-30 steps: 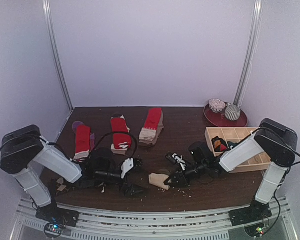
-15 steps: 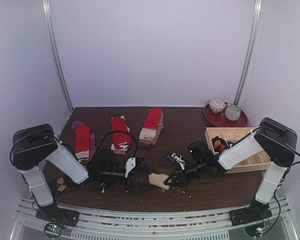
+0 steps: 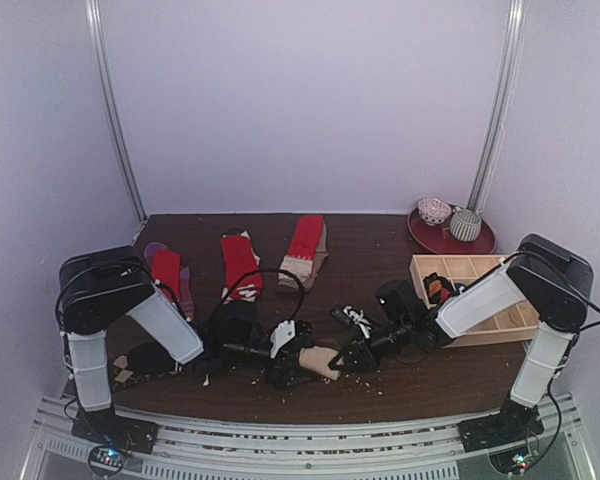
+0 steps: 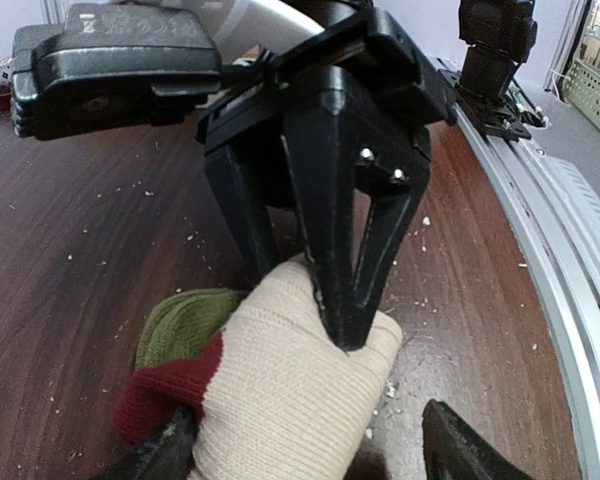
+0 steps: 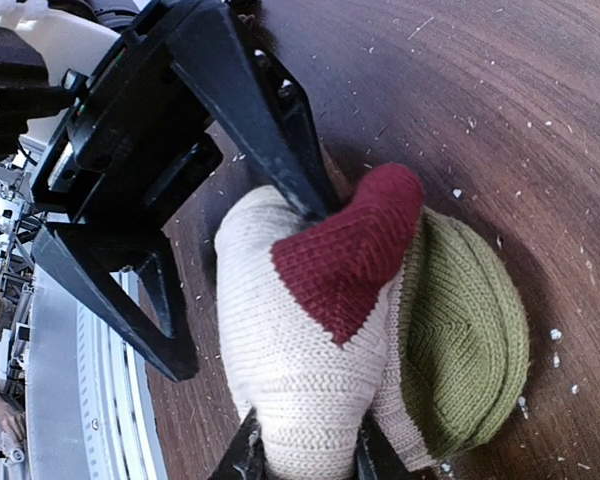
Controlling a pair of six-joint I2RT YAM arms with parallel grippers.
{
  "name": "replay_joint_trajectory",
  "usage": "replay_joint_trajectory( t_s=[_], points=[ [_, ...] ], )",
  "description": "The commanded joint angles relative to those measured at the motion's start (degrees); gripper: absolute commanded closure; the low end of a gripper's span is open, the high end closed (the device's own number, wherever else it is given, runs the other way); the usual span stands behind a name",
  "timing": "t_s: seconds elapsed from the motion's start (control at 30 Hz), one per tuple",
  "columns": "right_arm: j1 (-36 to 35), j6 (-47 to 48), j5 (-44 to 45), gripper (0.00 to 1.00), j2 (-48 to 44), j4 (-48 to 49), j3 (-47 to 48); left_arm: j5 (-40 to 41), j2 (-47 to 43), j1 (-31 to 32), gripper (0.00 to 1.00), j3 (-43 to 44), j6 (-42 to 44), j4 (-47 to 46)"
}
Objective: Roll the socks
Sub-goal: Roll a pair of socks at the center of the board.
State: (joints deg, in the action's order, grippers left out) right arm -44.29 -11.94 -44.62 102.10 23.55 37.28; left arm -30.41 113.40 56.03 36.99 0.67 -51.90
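Note:
The beige sock (image 3: 318, 358), a bundle with dark red and green bands, lies near the table's front edge. My right gripper (image 5: 305, 462) is shut on its beige end (image 5: 300, 390), with the green part (image 5: 470, 350) bulging beside it. My left gripper (image 4: 310, 452) faces it from the other side and stands open around the bundle (image 4: 280, 400). One of its fingers (image 4: 165, 450) touches the red band; the other (image 4: 465, 445) stands apart. My right gripper's camera is just behind. Three red socks (image 3: 238, 262) with beige cuffs lie flat at the back left.
A pale wooden compartment tray (image 3: 500, 315) sits at the right with small items in it. A dark red plate (image 3: 428, 235) with two round bundles stands at the back right. Crumbs and small scraps (image 3: 120, 372) litter the dark wooden table.
My left arm has swung right, from the front left up to the beige sock, and its jaws have narrowed around it. The right gripper has kept its grip in place.

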Motion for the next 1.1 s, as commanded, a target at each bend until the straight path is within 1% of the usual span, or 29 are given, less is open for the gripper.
replay_joint_trajectory(
  t_s=[0.0,0.07,0.13,0.17,0.23,0.27,0.3,0.33,0.4,0.53,0.6,0.67,0.73,0.87,0.97,1.07],
  points=[
    [0.38,1.09,4.53,0.77,4.17,-13.48,-1.95,-1.88,3.64,2.37,0.30,2.95,-1.68,10.44],
    [0.40,1.24,3.48,0.77,4.28,-14.04,-1.58,-0.76,4.80,3.11,0.38,4.62,-1.49,14.83],
    [0.59,1.61,2.61,0.77,4.90,-14.99,-0.90,-0.06,5.63,3.61,0.45,4.84,-1.71,17.10],
    [0.70,1.70,1.94,0.77,5.14,-15.32,-0.69,0.33,5.78,3.84,0.50,4.70,-1.87,17.88],
    [0.95,1.86,1.17,0.77,5.59,-16.11,-0.27,0.53,5.83,4.15,0.64,4.75,-1.80,20.23],
    [1.04,2.04,1.03,0.77,5.78,-16.69,0.08,0.53,5.79,4.25,0.69,4.75,-1.62,21.56],
    [1.19,2.32,0.81,0.77,5.94,-17.40,0.42,0.44,5.83,4.38,0.87,4.76,-1.53,22.78],
    [1.22,2.70,0.82,0.77,6.14,-18.22,0.92,0.71,5.74,4.50,1.00,4.60,-1.62,23.72],
    [1.50,3.02,0.72,0.77,6.19,-19.40,1.68,1.05,5.75,4.61,1.00,4.27,-2.61,24.85],
    [2.10,3.31,0.70,0.76,5.18,-21.47,3.71,0.97,7.38,4.70,1.00,6.55,-4.83,32.83],
    [2.23,3.91,2.60,0.75,3.30,-22.77,5.03,1.07,8.56,4.65,1.00,7.61,-7.39,37.91],
    [2.21,5.00,6.00,0.73,0.29,-23.59,6.14,-0.96,10.36,4.61,1.00,7.62,-9.92,39.87],
    [2.19,5.87,10.49,0.65,-4.12,-22.04,6.04,-3.30,11.61,4.61,1.00,6.32,-12.71,39.19],
    [1.12,9.26,18.86,0.58,-15.29,-16.82,3.54,-4.16,12.91,4.61,1.00,3.93,-16.12,37.85],
    [-2.26,14.16,24.30,0.50,-21.76,-11.37,-0.50,-4.52,13.63,4.60,1.00,3.54,-17.02,38.16],
    [-7.21,18.65,30.50,0.44,-24.61,-6.36,-5.03,-4.83,14.08,4.53,1.00,3.82,-17.28,39.21]
  ],
)
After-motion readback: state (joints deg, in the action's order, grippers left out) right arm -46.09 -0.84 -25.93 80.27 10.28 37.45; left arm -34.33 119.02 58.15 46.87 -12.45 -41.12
